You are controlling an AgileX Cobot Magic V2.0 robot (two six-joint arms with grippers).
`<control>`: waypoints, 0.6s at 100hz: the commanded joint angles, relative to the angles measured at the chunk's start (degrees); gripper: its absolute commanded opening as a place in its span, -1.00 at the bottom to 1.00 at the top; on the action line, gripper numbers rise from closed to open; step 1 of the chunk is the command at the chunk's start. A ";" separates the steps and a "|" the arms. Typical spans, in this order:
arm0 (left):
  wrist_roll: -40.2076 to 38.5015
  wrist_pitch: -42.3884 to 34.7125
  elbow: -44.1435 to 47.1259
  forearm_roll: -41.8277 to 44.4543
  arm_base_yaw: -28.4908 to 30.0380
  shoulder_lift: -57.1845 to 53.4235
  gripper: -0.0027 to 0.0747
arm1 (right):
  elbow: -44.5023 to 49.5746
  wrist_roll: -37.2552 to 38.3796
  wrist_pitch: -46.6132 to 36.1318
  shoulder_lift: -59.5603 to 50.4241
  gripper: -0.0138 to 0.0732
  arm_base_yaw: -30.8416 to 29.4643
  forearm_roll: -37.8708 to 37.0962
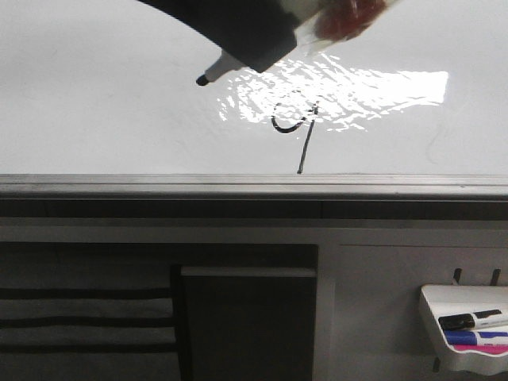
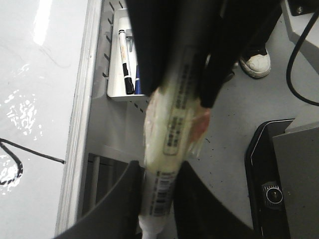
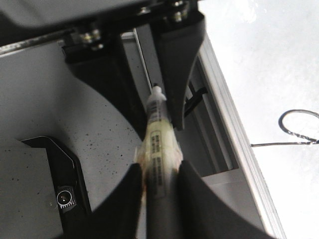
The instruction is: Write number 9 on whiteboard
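Observation:
The whiteboard [image 1: 95, 119] lies flat with a glare patch and a grey edge strip [image 1: 238, 184]. The number 9 [image 1: 306, 147] is drawn on it in black, its tail reaching toward the edge; it also shows in the left wrist view [image 2: 30, 151] and the right wrist view [image 3: 279, 144]. A white marker [image 1: 216, 73] hangs above the board, left of the 9, its black nib off the surface. My left gripper [image 2: 157, 199] is shut on the marker [image 2: 172, 124] near its tip end. My right gripper [image 3: 159, 194] is shut on the marker's [image 3: 159, 139] rear part.
A small white marker tray [image 1: 456, 298] with several markers hangs below the board's front right; it also shows in the left wrist view [image 2: 115, 92]. On the grey floor are a black device [image 2: 279, 184], a cable [image 2: 294, 74] and a person's shoe [image 2: 255, 62].

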 commanded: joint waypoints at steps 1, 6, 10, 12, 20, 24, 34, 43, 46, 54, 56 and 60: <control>-1.41 -2.14 -1.93 -1.51 -0.29 -1.34 -0.75 | -1.99 -0.43 -3.39 -0.99 -0.08 0.14 -0.08; -1.88 -2.14 -1.93 -0.96 0.08 -1.34 -0.83 | -2.28 -0.43 -2.98 -1.09 0.02 0.14 -0.45; -3.49 -2.14 -1.93 0.18 0.52 -1.52 -0.90 | -2.75 -0.29 -1.59 -1.39 0.07 0.14 -1.48; -4.22 -2.14 -1.93 1.15 0.74 -1.57 -0.94 | -3.14 0.28 -0.86 -1.61 0.07 0.14 -2.04; -9.89 -2.14 -1.93 5.38 2.32 -1.93 -0.98 | -4.58 6.03 1.38 -3.01 0.06 -0.10 -6.88; -13.41 -2.14 -1.93 7.99 3.32 -2.27 -0.98 | -4.85 8.99 2.25 -3.82 0.06 -0.42 -9.86; -23.11 -1.64 -1.93 13.83 6.58 -3.35 -0.98 | -4.85 16.30 4.84 -6.60 0.06 -2.28 -15.18; -32.59 0.11 -1.93 17.76 11.03 -4.23 -0.98 | -4.85 19.14 7.85 -8.17 0.06 -4.34 -17.88; -35.49 1.02 -1.93 18.60 12.75 -4.58 -0.98 | -4.72 19.24 8.52 -8.72 0.06 -5.22 -18.12; -41.32 1.51 -1.07 20.04 18.18 -4.93 -0.98 | -4.60 19.24 9.12 -9.80 0.06 -7.07 -18.20; -42.32 1.25 -0.64 20.24 19.81 -4.93 -0.98 | -4.50 19.24 9.12 -10.08 0.06 -7.51 -18.20; -44.08 0.22 0.43 20.24 23.22 -4.93 -0.98 | -4.50 19.24 9.12 -10.39 0.06 -8.14 -18.20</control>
